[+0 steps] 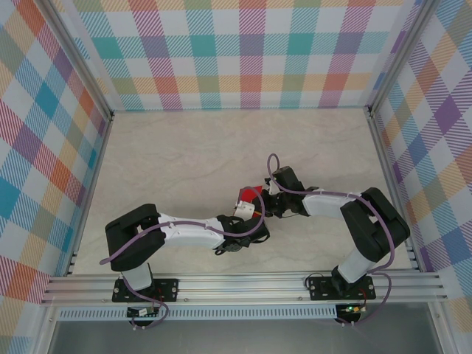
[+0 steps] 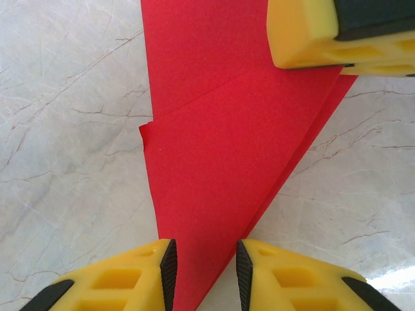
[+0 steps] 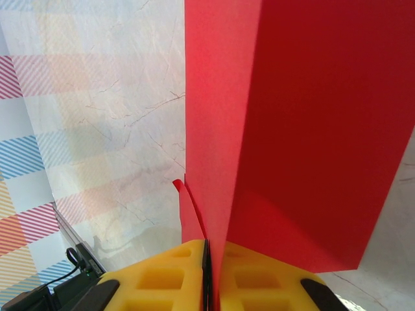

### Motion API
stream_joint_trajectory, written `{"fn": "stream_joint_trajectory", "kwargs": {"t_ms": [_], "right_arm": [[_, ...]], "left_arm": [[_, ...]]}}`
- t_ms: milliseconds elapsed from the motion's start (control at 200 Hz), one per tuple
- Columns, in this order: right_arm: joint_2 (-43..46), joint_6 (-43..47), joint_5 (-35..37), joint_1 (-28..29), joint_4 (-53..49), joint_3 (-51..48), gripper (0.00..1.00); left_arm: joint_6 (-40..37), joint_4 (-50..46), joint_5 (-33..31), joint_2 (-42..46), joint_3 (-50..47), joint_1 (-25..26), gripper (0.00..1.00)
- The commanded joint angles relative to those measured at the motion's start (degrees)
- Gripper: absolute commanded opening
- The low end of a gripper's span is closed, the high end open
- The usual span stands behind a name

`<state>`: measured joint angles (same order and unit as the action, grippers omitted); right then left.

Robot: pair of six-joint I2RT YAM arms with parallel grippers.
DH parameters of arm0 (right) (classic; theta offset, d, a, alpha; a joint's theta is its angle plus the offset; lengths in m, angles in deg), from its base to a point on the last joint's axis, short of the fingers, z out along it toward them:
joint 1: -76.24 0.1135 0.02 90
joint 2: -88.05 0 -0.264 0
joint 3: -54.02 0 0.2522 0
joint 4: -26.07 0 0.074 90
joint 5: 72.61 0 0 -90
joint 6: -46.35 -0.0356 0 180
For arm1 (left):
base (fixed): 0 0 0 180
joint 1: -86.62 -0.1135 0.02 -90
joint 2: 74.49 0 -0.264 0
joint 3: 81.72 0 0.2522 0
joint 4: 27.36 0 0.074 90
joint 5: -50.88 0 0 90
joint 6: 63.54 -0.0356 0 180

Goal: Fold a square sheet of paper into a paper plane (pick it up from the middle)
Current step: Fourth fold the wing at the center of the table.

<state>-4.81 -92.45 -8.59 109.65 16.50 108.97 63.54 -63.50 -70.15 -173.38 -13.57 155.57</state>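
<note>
The red paper [image 2: 220, 162], folded to a taper, sits at the middle of the table [image 2: 58, 162] with its long axis running from one gripper to the other. The wide end is clamped in the right gripper [image 3: 207, 253], fingers pressed together on it. The narrow point lies toward the left gripper [image 2: 205, 272], whose fingers stand apart either side of the tip without visibly pinching it, so that arm looks nearer for taking the point.

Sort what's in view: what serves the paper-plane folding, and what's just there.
In the job: red paper, partly folded; right hand, shut on it; left hand, fingers apart either side of its narrow end.
Just there: table; checked walls; purple cables.
</note>
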Motion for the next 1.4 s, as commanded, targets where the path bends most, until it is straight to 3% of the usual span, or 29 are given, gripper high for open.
{"fn": "stream_joint_trajectory", "kwargs": {"t_ms": [0, 630, 1400], "right_arm": [[-0.3, 1.2, -0.1, -0.1, -0.8, 1.3, 0.11], [0.0, 1.2, 0.0, -0.2, -1.2, 1.4, 0.11], [0.1, 1.2, -0.1, -0.2, -1.4, 1.6, 0.11]], "left_arm": [[0.2, -0.7, -1.2, 0.0, -0.1, 0.5, 0.32], [-1.9, 1.5, -0.6, 1.6, -1.4, 0.5, 0.4], [-3.5, 0.8, -2.3, -0.8, 0.2, -0.1, 0.31]]}}
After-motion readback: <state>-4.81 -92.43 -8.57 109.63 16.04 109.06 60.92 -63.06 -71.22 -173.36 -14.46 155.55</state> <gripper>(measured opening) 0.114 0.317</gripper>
